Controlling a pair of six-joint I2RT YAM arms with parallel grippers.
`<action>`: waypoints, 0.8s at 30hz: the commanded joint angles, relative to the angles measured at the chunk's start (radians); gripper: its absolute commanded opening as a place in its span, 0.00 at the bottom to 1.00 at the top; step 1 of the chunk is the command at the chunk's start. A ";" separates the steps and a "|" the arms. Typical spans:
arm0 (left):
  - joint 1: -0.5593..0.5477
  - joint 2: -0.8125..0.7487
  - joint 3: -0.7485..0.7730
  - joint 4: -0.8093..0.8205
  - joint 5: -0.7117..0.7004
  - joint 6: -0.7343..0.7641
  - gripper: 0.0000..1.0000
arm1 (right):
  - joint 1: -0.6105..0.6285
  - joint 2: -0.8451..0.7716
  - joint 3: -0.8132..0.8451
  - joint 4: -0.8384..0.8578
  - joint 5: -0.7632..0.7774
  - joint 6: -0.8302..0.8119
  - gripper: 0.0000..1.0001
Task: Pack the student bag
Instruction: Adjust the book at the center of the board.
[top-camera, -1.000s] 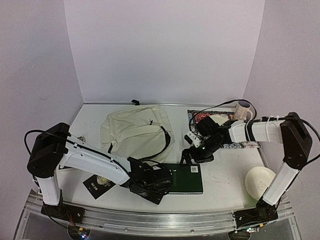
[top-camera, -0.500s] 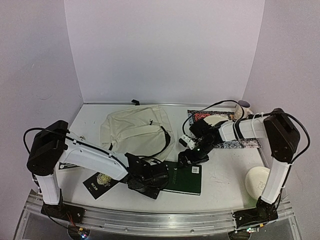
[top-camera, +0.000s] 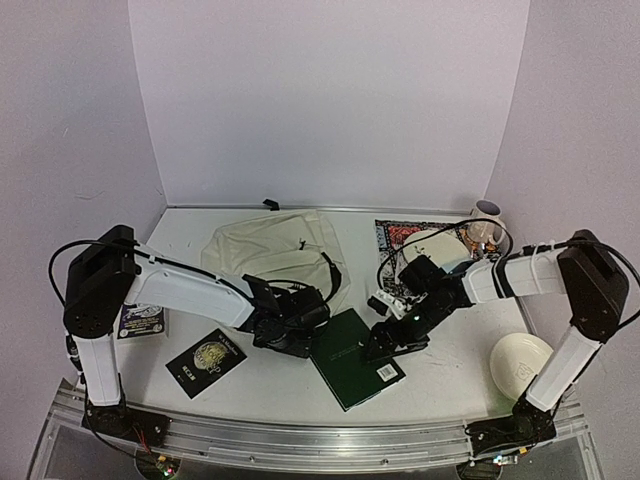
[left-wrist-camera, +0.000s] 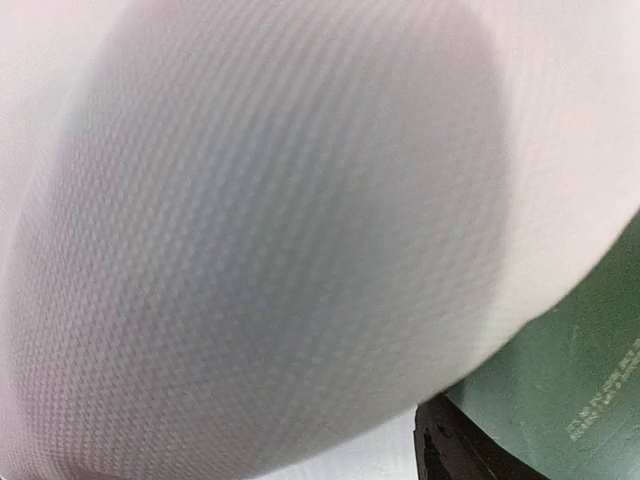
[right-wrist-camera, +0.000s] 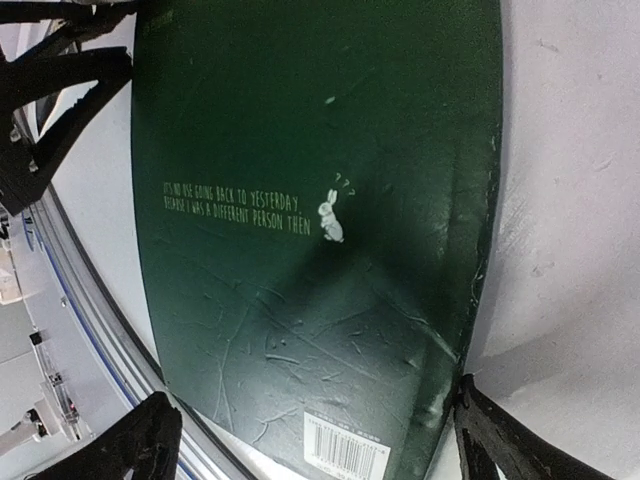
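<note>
Right pincer (top-camera: 383, 345) spread wide astride barcode end of dark green book (top-camera: 355, 358), gripping nothing, likely to slide it toward cream student bag (top-camera: 268, 258) lying left of centre; left pincer (top-camera: 305, 330) against bag's near edge, opening hidden.

We are looking at a white table (top-camera: 180, 240); a cream student bag (top-camera: 270, 262) is lying flat toward its back left; a dark green book (top-camera: 352, 358) is lying askew near the front; a black booklet (top-camera: 205, 356) and a small card (top-camera: 140, 320) are resting at the front left; a patterned mat (top-camera: 400, 236), a mug (top-camera: 487, 222) and a white plate (top-camera: 520, 360) are sitting on the right.
</note>
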 joint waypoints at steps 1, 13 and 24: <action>0.000 -0.041 0.014 0.084 0.012 -0.022 0.73 | 0.002 -0.065 0.010 -0.017 0.037 0.051 0.96; -0.073 -0.143 -0.108 0.179 0.102 -0.165 0.72 | -0.019 0.052 0.063 0.032 0.081 0.088 0.95; -0.073 -0.032 -0.106 0.366 0.197 -0.200 0.59 | -0.017 0.075 0.009 0.128 -0.028 0.131 0.90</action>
